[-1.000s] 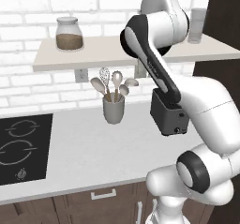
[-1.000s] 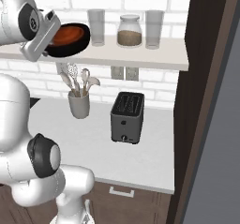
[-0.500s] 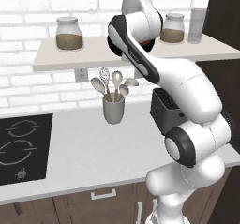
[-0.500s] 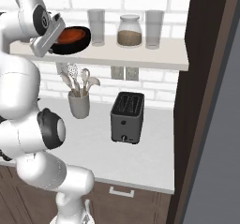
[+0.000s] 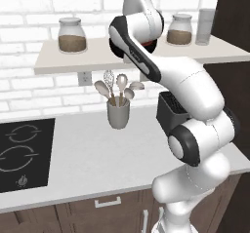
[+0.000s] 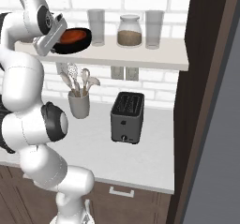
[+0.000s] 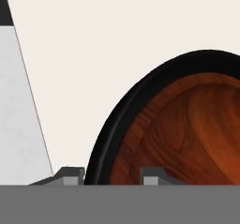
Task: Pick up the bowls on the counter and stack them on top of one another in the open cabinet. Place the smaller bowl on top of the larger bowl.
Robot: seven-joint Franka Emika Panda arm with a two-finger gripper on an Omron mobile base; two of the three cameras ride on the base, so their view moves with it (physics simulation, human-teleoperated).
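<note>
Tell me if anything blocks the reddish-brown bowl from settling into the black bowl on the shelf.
Nothing visible does. The reddish-brown bowl already sits inside the black bowl on the shelf, with the gripper at their rim. The nearest glass stands beside them, apart.

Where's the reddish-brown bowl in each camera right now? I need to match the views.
Left base view: a reddish sliver of the smaller bowl shows behind the arm, at the shelf.
Right base view: upper left, inside the larger bowl on the open cabinet.
Hand view: lower right.
Shared landmark: the pale shelf board.
</note>
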